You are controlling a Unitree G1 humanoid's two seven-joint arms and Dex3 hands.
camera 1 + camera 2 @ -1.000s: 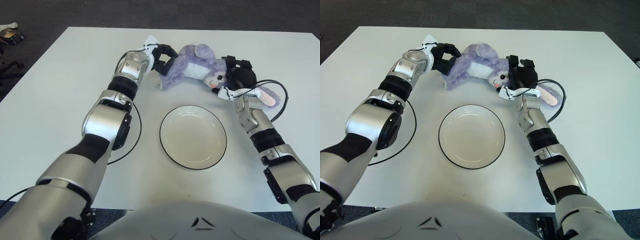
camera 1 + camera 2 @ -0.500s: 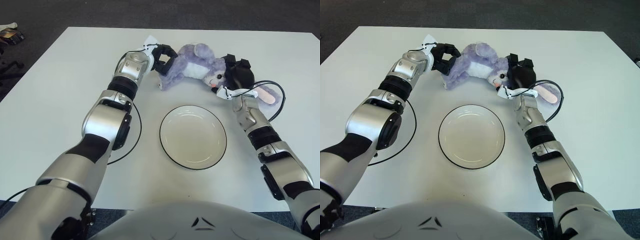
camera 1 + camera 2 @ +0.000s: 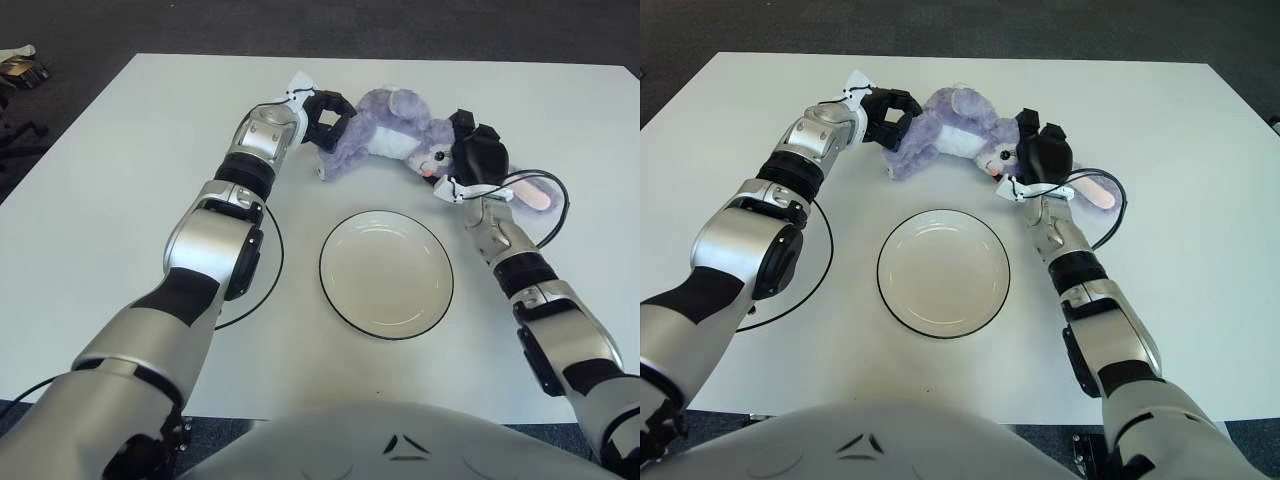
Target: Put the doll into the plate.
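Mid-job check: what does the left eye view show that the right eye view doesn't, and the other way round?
Only the left eye view shows a small object on the dark floor at the top left corner, too small to identify.

Only the right eye view shows a dark bit past the table's right edge, also unidentifiable.

Both show the purple doll lying beyond the empty plate, the left hand closed beside its body end and the right hand at its head.

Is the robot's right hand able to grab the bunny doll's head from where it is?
Probably yes. The right hand is already against the doll at its head end, with nothing between them. The left hand is at the doll's other end.
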